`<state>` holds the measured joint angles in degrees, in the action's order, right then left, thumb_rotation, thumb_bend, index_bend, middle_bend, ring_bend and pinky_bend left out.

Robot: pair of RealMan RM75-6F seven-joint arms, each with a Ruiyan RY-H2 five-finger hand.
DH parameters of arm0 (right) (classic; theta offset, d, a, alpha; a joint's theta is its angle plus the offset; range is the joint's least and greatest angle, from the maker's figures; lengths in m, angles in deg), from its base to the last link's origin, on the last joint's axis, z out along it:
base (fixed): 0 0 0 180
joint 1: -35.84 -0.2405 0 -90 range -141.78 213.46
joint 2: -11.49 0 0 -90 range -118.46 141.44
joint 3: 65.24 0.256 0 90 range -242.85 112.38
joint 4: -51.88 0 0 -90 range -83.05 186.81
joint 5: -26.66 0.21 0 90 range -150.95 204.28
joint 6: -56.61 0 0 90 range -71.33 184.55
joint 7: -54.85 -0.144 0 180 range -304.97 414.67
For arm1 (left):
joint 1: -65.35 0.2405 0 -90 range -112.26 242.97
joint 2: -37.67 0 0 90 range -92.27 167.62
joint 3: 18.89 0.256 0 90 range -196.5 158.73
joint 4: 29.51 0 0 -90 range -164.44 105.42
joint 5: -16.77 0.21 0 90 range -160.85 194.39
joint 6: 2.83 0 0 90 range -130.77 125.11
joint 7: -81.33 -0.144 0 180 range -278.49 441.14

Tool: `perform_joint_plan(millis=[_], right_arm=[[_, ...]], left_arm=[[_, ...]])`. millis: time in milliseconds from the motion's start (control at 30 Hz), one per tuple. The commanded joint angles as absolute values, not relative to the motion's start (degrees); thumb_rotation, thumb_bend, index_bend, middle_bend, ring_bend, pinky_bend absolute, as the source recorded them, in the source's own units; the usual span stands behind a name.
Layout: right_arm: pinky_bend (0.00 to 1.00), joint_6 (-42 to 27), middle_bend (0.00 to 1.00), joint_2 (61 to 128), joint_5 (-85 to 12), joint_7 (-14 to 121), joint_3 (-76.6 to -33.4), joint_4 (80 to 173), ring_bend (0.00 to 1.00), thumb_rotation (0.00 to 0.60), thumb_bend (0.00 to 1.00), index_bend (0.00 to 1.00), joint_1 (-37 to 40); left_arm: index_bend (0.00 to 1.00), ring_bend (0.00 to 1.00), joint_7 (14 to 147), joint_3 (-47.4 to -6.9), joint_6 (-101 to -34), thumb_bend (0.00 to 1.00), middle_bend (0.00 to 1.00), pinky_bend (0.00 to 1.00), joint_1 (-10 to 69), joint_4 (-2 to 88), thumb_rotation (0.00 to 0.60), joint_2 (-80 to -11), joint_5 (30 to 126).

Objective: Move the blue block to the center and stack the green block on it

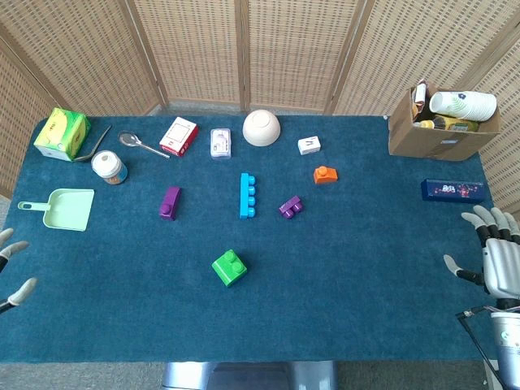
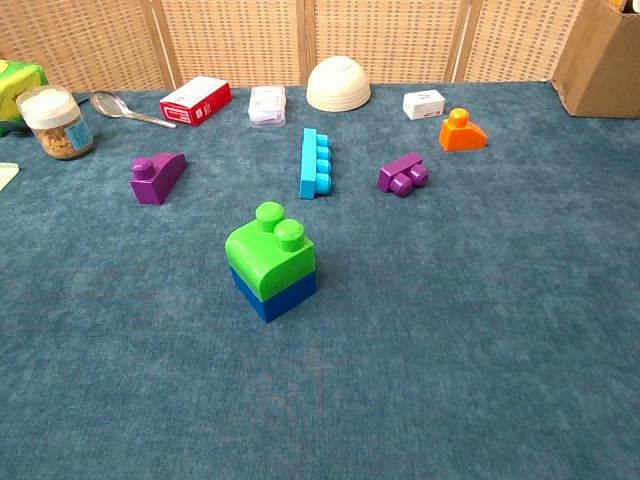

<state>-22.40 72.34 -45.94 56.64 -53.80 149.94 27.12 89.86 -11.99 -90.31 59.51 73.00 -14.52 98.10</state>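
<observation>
The green block [image 2: 271, 253] sits on top of the dark blue block [image 2: 274, 296] near the middle of the table; from the head view only the green block [image 1: 230, 266] shows. At the far left edge of the head view only the fingertips of my left hand [image 1: 11, 266] show, spread and holding nothing. My right hand [image 1: 492, 253] hovers off the table's right edge, fingers apart and empty. Neither hand appears in the chest view.
A long light-blue brick [image 1: 247, 195], two purple blocks [image 1: 170, 201] [image 1: 291, 206] and an orange block [image 1: 325, 174] lie behind the stack. Further back are a white bowl [image 1: 261, 127], small boxes, a spoon, a jar [image 1: 108, 166]. A cardboard box [image 1: 439, 122] stands at the back right, a green dustpan [image 1: 62, 208] on the left.
</observation>
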Motion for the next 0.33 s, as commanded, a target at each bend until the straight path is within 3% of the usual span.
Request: perform_joint_plan(millis=[33,333], right_arm=[[0.00,-22.2,0.14,72.4,-46.1,56.6,-54.0,150.1,0.00,0.496,0.24,0.19,27.0],[0.00,-22.6,0.14,72.6,-47.3,55.6,-55.0,150.0,0.00,0.488,0.24,0.20,27.4]], left_arm=[[0.20,0.00,91.2,-11.9,-91.1,0.19,0.03,0.00,60.7,71.8,0.000,-15.6,98.8],[0.21,0.00,90.8,-13.6,-92.7,0.19,0.03,0.00,62.1,71.7,0.000,-16.0,101.1]])
